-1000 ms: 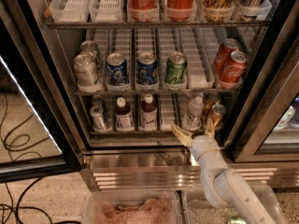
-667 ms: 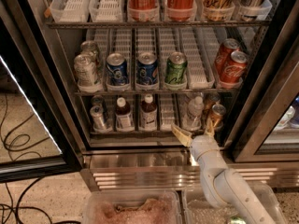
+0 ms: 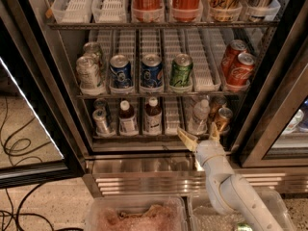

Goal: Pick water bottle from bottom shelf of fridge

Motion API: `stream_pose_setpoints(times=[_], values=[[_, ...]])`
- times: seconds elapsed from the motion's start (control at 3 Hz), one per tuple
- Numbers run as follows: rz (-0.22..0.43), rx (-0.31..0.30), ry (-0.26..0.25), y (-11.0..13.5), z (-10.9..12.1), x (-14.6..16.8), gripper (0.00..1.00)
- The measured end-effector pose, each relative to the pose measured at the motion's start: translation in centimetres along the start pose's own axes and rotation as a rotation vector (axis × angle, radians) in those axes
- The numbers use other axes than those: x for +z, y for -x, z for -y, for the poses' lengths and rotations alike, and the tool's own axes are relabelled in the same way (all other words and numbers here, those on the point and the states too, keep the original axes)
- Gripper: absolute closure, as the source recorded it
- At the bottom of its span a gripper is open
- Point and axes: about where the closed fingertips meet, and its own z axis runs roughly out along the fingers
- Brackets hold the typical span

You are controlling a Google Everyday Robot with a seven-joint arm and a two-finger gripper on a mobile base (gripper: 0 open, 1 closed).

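Here, the clear, white-capped bottle stood upright, cap up, on the bottom shelf, the gripper, fingers apart, just in front.

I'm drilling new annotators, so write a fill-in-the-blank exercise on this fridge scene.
In the fridge, the water bottle stands on the ___ shelf.
The open pincer, just in front of it, holds ___.
Left of the water bottle, past an empty lane, stand ___ brown bottles.
The green can sits beside two ___ cans.
Missing: bottom; nothing; two; blue.
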Motion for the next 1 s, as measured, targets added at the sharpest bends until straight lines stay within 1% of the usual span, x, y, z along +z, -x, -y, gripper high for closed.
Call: stream_pose_setpoints(times=[0.33, 0.67, 1.0], values=[[0.0, 0.0, 0.0, 0.0, 0.0, 0.1, 0.25], [0.001, -0.007, 0.02, -0.1, -0.7, 2.0, 0.24], [-0.003, -0.002, 0.028, -0.5, -1.2, 2.9, 0.24]])
